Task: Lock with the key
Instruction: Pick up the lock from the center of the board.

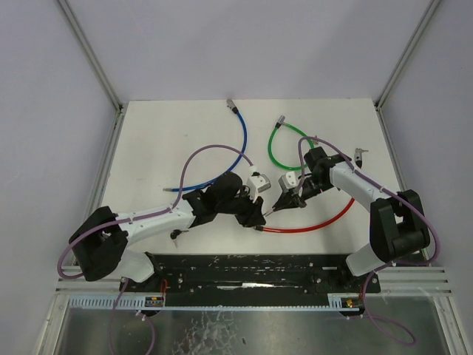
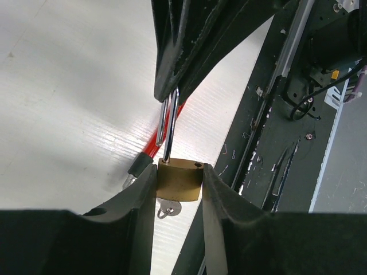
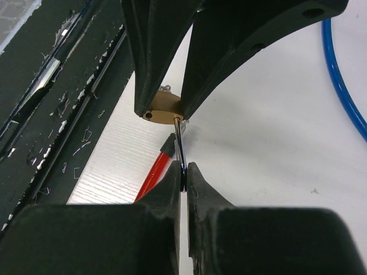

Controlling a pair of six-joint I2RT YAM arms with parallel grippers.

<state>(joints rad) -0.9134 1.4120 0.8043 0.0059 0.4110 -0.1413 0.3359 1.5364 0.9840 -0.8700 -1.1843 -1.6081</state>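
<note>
**Top view.** The left tool and right tool meet tip to tip near the middle of the white table. What lies between them is too small to make out. Around them curve three glossy cables: blue, green and red. The red cable runs under the tools. A small metal piece by the right edge cannot be identified.

**Left wrist view.** The black fingers of the left tool are clenched on the flat sides of the padlock, a brass block with rounded corners held off the table. Its polished steel shackle stands open: one leg sits in the body and the other socket shows as an empty hole. The bend of the shackle is hidden inside the tip of the right tool. A silver key shows only its bow below the body. The blade is hidden, so whether it is seated cannot be told. Behind lies the red cable's black end cap. To the right is a scratched black rail.

**Right wrist view.** The right tool is closed tight on the thin shackle, grasping its bend. Its fingers cover much of the loop. Beyond, the left tool pinches the brass body, mostly hiding it.
</note>
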